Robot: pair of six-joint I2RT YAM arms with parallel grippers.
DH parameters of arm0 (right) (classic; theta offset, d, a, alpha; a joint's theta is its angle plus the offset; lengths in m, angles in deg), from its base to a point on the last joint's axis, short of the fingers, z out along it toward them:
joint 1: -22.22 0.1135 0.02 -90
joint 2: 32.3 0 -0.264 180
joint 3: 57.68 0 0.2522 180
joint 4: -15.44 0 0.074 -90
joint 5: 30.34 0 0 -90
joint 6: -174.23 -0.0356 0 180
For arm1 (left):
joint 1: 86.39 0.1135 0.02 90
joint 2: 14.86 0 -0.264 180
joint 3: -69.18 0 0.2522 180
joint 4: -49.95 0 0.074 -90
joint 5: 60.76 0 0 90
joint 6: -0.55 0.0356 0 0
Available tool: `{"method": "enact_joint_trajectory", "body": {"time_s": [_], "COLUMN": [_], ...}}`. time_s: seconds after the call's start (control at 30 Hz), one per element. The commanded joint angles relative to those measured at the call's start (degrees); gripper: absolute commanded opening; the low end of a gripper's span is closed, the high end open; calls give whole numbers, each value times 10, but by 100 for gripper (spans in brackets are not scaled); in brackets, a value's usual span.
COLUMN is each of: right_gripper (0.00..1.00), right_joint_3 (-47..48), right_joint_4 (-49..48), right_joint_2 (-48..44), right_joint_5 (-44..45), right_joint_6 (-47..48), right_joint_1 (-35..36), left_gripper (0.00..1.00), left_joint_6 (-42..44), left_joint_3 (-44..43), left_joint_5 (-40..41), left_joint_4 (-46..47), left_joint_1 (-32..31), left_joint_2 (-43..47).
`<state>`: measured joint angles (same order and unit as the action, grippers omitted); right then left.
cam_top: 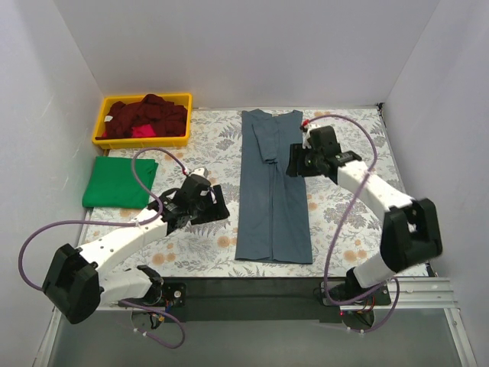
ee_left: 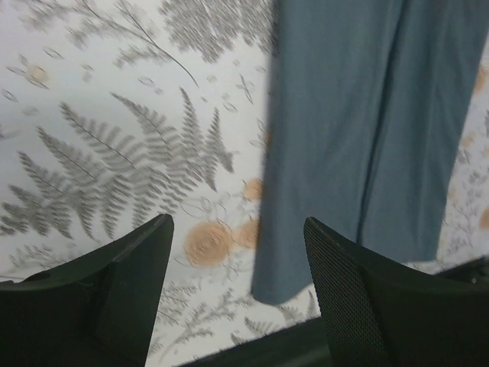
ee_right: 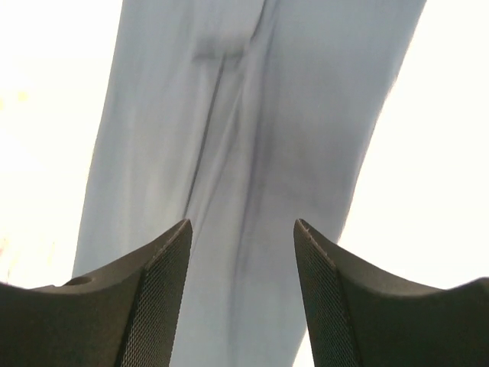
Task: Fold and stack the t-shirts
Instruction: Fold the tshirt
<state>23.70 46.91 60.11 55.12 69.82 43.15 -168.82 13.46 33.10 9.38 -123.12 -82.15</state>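
Observation:
A slate-blue t-shirt [cam_top: 271, 191] lies in a long narrow strip, sides folded in, down the middle of the floral cloth. It fills the right wrist view [ee_right: 252, 138] and the right half of the left wrist view [ee_left: 367, 130]. My left gripper [cam_top: 223, 205] is open and empty, just left of the strip near its lower part. My right gripper [cam_top: 293, 163] is open and empty over the strip's right edge near its upper part. A folded green t-shirt [cam_top: 118, 182] lies at the left. Dark red and pink t-shirts [cam_top: 145, 118] are heaped in the bin.
A yellow plastic bin [cam_top: 101, 134] stands at the back left corner. White walls close in the table on three sides. A dark strip [cam_top: 244, 289] runs along the near edge between the arm bases.

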Motion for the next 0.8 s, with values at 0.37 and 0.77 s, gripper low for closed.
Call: {"method": "enact_joint_trajectory", "body": {"time_s": [0.37,0.77], "right_gripper": [62,48], "right_joint_3": [-346,-405], "right_joint_4": [205,220], "right_joint_2": [-348,-362], "right_joint_5": [4,-1], "right_joint_6": [-83,-136], "right_joint_1": [61,97], "left_gripper": [67,58], "left_joint_6": [-173,-178], "left_joint_3": [7,-38], "left_joint_5": [-7,20], "left_joint_4": [-67,-69], "left_joint_1": [-181,-216], "left_joint_2": [-42,-148]}}
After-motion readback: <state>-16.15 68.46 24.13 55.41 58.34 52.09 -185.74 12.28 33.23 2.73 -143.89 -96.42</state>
